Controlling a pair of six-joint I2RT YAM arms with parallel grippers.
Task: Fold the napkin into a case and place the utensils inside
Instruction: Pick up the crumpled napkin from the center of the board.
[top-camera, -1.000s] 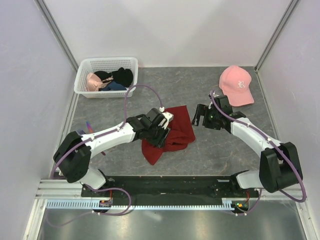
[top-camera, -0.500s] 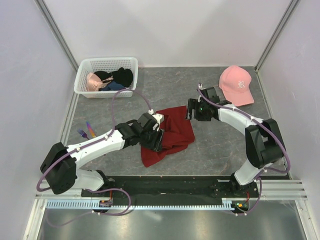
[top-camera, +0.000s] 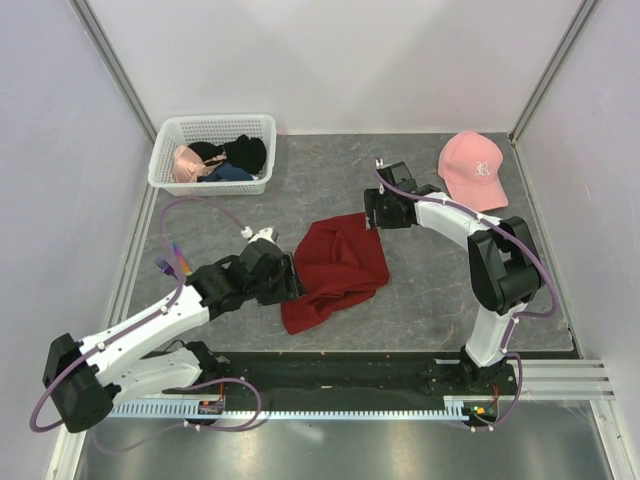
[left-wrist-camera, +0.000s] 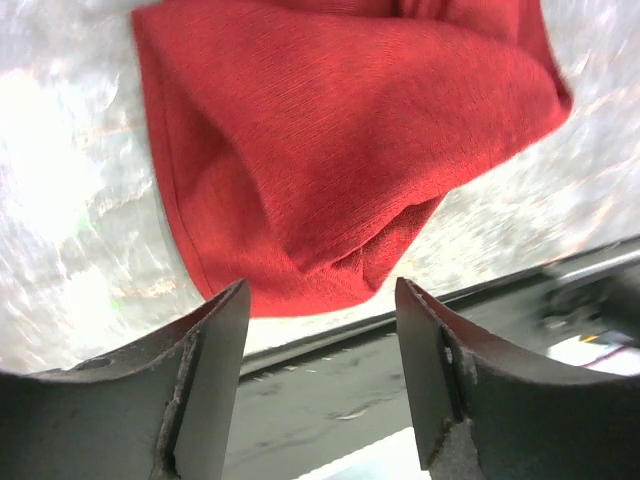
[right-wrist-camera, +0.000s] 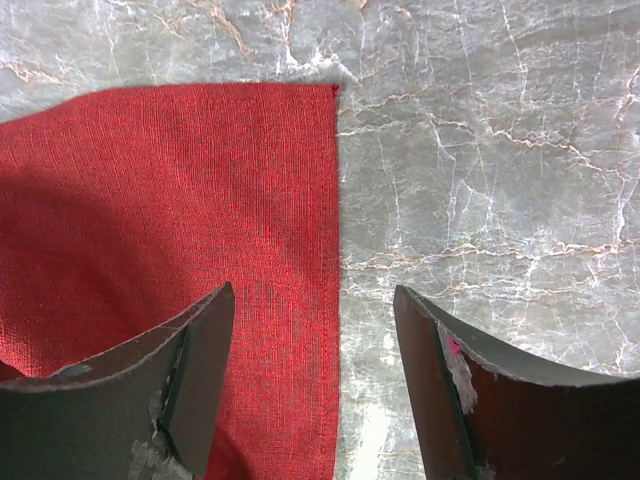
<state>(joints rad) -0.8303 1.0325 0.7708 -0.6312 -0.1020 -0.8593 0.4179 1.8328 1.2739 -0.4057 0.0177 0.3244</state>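
Napkin (top-camera: 338, 268) rumpled on desk (top-camera: 430, 290), between both arms. Left fingers (left-wrist-camera: 205, 390) spread, empty, at left edge; right fingers (right-wrist-camera: 195, 380) spread astride far corner edge. Pinch edge only, single layer, then pull flat.

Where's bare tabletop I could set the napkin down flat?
Widest bare stretch: the far middle of the table, between basket and cap. Another lies near right, between napkin and right arm. Crowded: left of the napkin, where the left arm and utensils sit.
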